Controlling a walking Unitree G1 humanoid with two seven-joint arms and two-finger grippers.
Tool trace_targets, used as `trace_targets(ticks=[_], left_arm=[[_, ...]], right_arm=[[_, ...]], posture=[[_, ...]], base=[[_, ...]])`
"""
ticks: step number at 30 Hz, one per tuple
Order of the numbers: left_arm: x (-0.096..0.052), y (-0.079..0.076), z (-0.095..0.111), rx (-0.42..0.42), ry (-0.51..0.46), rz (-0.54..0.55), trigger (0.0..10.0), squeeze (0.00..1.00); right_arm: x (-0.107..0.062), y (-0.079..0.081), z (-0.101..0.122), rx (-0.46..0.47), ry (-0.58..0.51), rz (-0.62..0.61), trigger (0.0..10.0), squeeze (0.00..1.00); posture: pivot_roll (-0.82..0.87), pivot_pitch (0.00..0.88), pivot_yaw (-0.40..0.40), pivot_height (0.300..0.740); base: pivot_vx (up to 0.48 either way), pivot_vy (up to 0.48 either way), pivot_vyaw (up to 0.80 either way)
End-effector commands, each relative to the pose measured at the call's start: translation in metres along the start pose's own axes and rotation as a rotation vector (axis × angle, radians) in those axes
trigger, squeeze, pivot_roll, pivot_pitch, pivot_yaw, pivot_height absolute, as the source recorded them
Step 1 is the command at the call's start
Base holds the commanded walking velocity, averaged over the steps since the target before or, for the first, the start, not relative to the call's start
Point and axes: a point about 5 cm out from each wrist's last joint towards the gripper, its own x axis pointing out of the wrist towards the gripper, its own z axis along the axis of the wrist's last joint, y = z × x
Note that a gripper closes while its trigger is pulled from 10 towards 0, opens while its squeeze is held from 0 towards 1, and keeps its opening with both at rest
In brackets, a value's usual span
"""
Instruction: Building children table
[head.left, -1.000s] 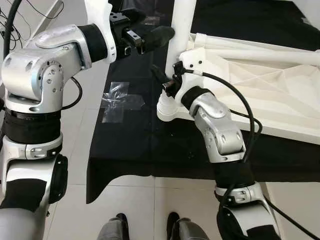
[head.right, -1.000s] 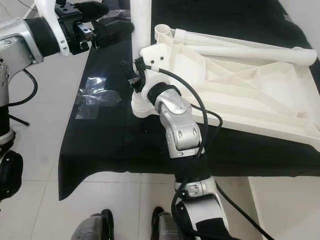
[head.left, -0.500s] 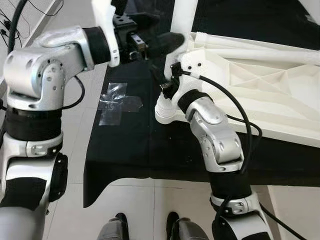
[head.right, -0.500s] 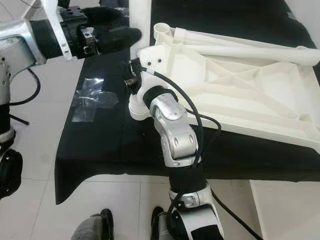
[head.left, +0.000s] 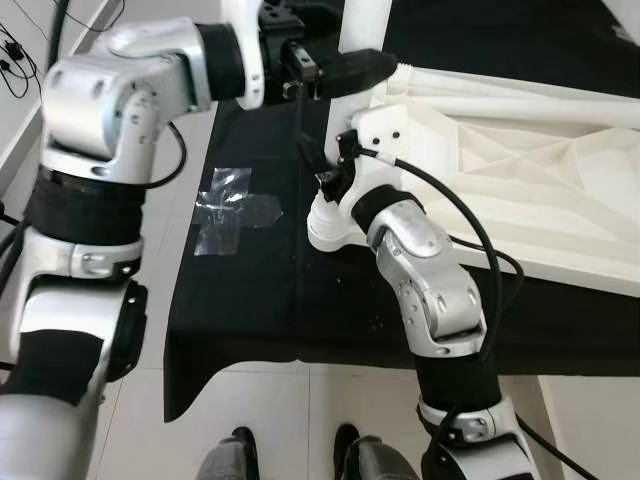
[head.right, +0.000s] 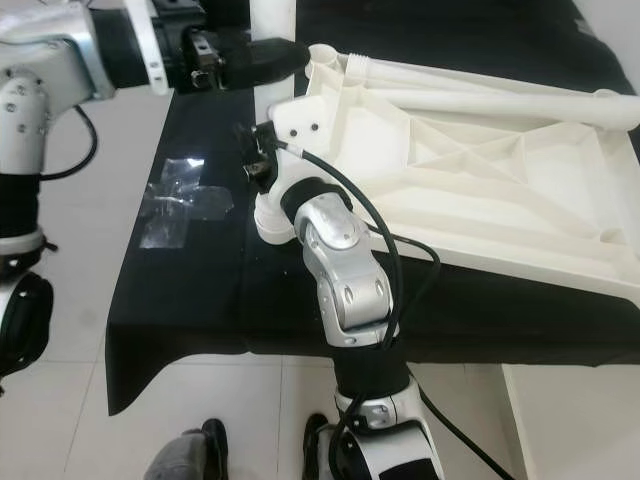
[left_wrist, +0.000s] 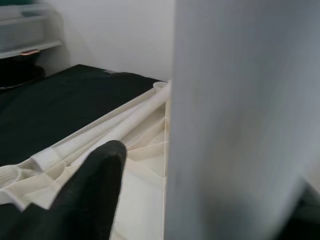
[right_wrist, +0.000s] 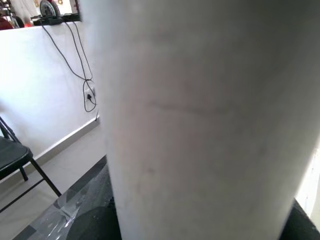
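Note:
A white plastic table top (head.left: 540, 200) lies upside down on a black cloth (head.left: 250, 290). At its near left corner a white table leg (head.left: 364, 20) stands upright with its lower end (head.left: 326, 224) in the corner socket. My right gripper (right_wrist: 200, 227) holds the leg low down, its fingers hidden behind the white wrist mount (head.left: 385, 128). The leg looms close in the right wrist view. My left gripper (head.left: 365, 68) reaches in from the left higher up, one black finger (left_wrist: 85, 195) crossing in front of the leg with a small gap showing.
A second white leg (head.right: 480, 100) lies across the table top. A patch of clear tape (head.left: 235, 205) sticks to the cloth left of the leg. The cloth's front edge drops to the tiled floor (head.left: 150, 440), where my feet (head.left: 290, 455) stand.
My left gripper has moved right, from beside the leg to across it. The right arm and the leg have hardly moved.

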Motion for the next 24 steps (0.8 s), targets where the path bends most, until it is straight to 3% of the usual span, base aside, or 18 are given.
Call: trace_targets(ticks=[1,8,9,10,12,13,16,21,24], left_arm=[[-0.001,0.007,-0.003,0.019,0.025,0.061,0.0,0.00],[0.014,0.006,-0.004,0.010,0.017,0.042,0.0,0.00],[0.014,0.006,-0.005,0.007,0.017,0.038,0.0,0.00],[0.014,0.005,-0.006,0.003,0.017,0.034,0.0,0.00],[0.015,0.004,-0.007,0.001,0.018,0.031,0.0,0.00],[0.014,0.003,-0.008,-0.002,0.019,0.025,0.0,0.00],[0.014,0.002,-0.008,-0.004,0.018,0.021,0.0,0.00],[0.015,-0.004,-0.007,-0.006,0.002,-0.008,0.0,0.00],[0.017,-0.009,-0.006,-0.004,-0.008,-0.034,0.0,0.00]], right_arm=[[-0.003,0.013,-0.036,0.078,0.168,0.050,0.0,0.00],[-0.003,0.012,-0.032,0.075,0.150,0.054,0.0,0.00],[-0.003,0.010,-0.031,0.072,0.145,0.054,9.5,0.00],[-0.004,0.007,-0.030,0.066,0.143,0.051,10.0,0.00],[-0.004,0.005,-0.029,0.062,0.142,0.049,10.0,0.00],[-0.002,0.000,-0.024,0.088,0.113,0.079,10.0,1.00],[0.000,-0.006,-0.019,0.092,0.086,0.118,10.0,1.00],[0.009,-0.026,0.001,-0.001,0.015,0.319,10.0,1.00],[0.014,-0.032,0.005,-0.056,0.009,0.372,10.0,1.00]], posture=[[0.03,0.280,-0.006,0.740],[0.03,0.280,-0.001,0.740],[0.03,0.280,-0.001,0.740],[0.03,0.280,-0.001,0.740],[0.03,0.280,-0.001,0.740],[0.03,0.282,-0.004,0.740],[0.04,0.282,-0.006,0.740],[0.04,0.282,-0.008,0.740],[0.04,0.282,-0.010,0.740]], base=[[0.000,0.000,0.00],[0.000,0.000,0.00],[0.000,0.000,0.00],[0.000,0.000,0.00],[0.000,0.000,0.00],[0.000,0.000,0.00],[0.000,0.000,0.00],[0.000,0.000,0.00],[0.000,0.000,0.00]])
